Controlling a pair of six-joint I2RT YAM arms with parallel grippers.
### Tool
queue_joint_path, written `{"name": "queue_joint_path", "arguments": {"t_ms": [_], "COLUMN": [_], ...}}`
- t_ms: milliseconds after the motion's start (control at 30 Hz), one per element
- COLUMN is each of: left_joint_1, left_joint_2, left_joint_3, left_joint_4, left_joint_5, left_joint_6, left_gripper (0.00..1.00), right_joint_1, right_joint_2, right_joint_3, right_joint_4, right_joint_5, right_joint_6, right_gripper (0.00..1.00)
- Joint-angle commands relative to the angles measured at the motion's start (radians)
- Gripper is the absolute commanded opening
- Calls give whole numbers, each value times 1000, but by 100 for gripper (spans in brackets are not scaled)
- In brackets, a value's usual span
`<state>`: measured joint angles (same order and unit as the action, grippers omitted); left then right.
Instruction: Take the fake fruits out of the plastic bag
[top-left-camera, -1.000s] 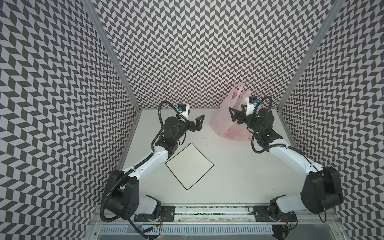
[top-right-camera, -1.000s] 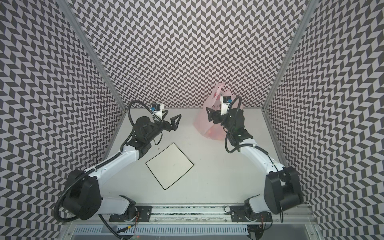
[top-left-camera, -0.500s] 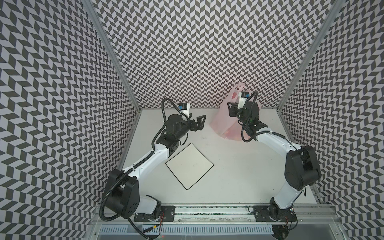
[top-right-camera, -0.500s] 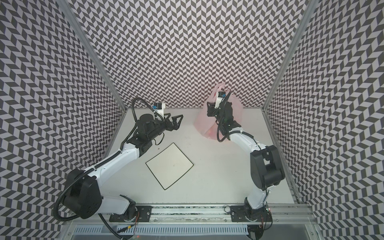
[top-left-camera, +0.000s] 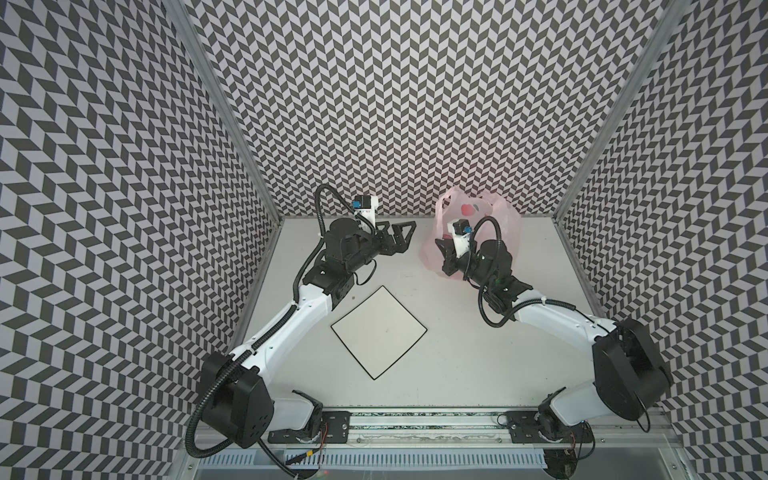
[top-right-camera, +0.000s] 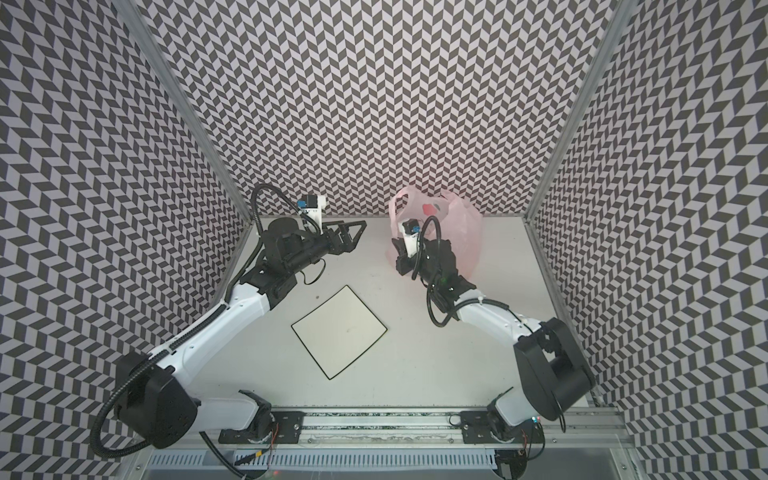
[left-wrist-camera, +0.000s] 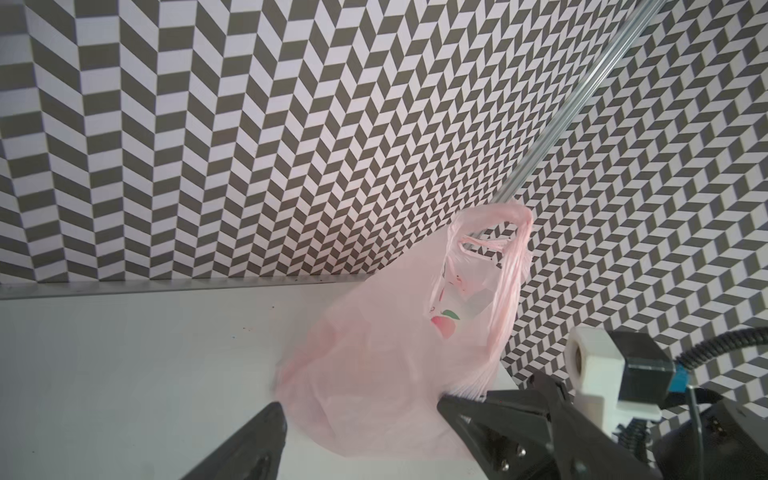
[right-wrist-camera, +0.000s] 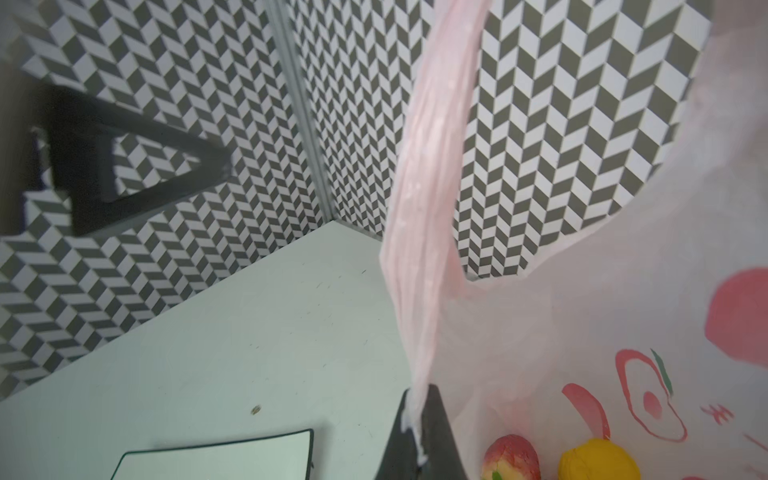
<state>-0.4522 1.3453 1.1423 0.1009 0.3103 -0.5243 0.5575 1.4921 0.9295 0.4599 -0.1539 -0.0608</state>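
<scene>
The pale pink plastic bag (top-left-camera: 500, 218) (top-right-camera: 467, 237) stands at the back right of the table, one handle loop raised. My right gripper (top-left-camera: 439, 246) (right-wrist-camera: 419, 400) is shut on a bunched strip of the bag's mouth edge. Through that opening, the right wrist view shows two fake fruits inside: a red one (right-wrist-camera: 511, 457) and a yellow one (right-wrist-camera: 598, 462). My left gripper (top-left-camera: 400, 236) (left-wrist-camera: 360, 409) stands open, left of the bag and apart from it, with the plastic bag (left-wrist-camera: 395, 365) ahead of its spread fingers.
A white square plate with a black rim (top-left-camera: 379, 332) (top-right-camera: 338, 332) lies at mid-table, in front of both grippers. Patterned walls close in the back and sides. A metal rail runs along the front edge.
My right gripper has closed on the bag's edge and drawn it slightly forward and left. The left gripper has edged a little toward the bag, still open.
</scene>
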Motion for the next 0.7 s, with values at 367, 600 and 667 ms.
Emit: {"name": "queue_joint_path", "arguments": {"t_ms": [367,600,667], "left_joint_1": [-4,-3,4], "left_joint_2": [-17,22,30], "left_joint_3": [33,75,99], "left_joint_4": [-10,-60,-107], "left_joint_5": [194,281,295], "left_joint_6": [-66,36,109], "left_gripper": [100,95,92], "right_joint_1": [130,154,154], "right_joint_2": [-24,-24,-26], "right_joint_3": [-37,-47,-46], "right_joint_4": [8,-2,-7], "right_joint_5": [-111,-142,-145], "right_joint_6": [-161,-189,-184], "right_gripper": [0,0,0]}}
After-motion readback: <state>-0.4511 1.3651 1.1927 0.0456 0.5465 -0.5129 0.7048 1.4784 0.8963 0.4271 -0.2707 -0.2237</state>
